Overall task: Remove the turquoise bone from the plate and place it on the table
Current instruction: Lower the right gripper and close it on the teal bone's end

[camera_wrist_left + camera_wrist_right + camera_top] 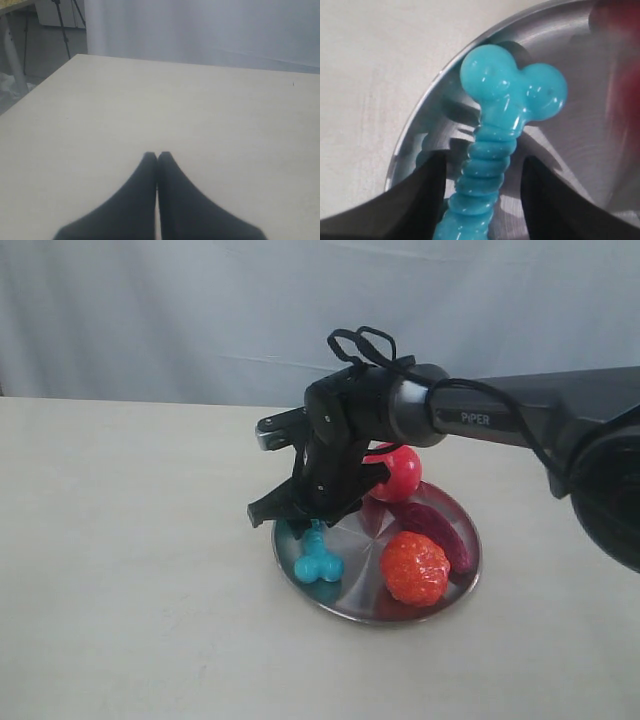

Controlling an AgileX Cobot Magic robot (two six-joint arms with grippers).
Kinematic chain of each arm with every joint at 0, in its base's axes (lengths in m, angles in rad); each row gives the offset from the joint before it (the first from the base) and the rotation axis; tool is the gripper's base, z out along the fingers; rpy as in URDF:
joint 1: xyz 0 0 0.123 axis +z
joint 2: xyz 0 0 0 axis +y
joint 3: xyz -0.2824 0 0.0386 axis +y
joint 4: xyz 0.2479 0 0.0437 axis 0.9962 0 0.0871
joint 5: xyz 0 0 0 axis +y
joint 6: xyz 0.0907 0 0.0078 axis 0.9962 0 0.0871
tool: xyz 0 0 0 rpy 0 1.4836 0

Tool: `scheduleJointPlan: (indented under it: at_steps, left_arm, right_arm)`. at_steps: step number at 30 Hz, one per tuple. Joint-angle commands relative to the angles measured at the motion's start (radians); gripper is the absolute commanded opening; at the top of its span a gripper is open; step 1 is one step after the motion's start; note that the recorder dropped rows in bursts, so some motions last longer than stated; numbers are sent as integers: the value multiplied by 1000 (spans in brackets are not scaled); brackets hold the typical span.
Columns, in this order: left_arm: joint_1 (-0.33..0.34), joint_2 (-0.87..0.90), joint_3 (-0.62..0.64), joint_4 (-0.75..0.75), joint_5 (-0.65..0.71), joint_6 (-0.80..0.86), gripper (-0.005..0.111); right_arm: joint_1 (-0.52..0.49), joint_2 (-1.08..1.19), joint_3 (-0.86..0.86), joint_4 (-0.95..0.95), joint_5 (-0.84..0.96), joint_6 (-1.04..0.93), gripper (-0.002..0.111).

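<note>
The turquoise bone lies at the left edge of the silver plate, one knobbed end toward the rim. My right gripper is lowered over it. In the right wrist view that gripper is open, its black fingers on either side of the ribbed shaft of the bone, with a gap still showing on one side. The plate shines beneath. My left gripper is shut and empty above the bare cream table; it does not show in the exterior view.
Also on the plate are a red ball-like fruit at the back, an orange-red bumpy fruit in front and a dark maroon piece on the right. Cream table stretches left of the plate. A pale curtain hangs behind.
</note>
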Motion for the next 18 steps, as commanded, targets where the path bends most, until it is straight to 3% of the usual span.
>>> scheduleJointPlan:
  at_steps: [1,10,17,18]
  left_arm:
    - [-5,-1,3,0,-3,0,0]
    - [-5,-1,3,0,-3,0,0]
    - [-5,-1,3,0,-3,0,0]
    - [-5,-1,3,0,-3,0,0]
  right_arm:
    - [-7,20,-5,-5,-9,4,45]
    - [-7,41,-5,-5,-37,-1,42]
    - [-7,41,-5,-20,-20,-21,0]
    - [-7,39,-5,-20,-19,-21,0]
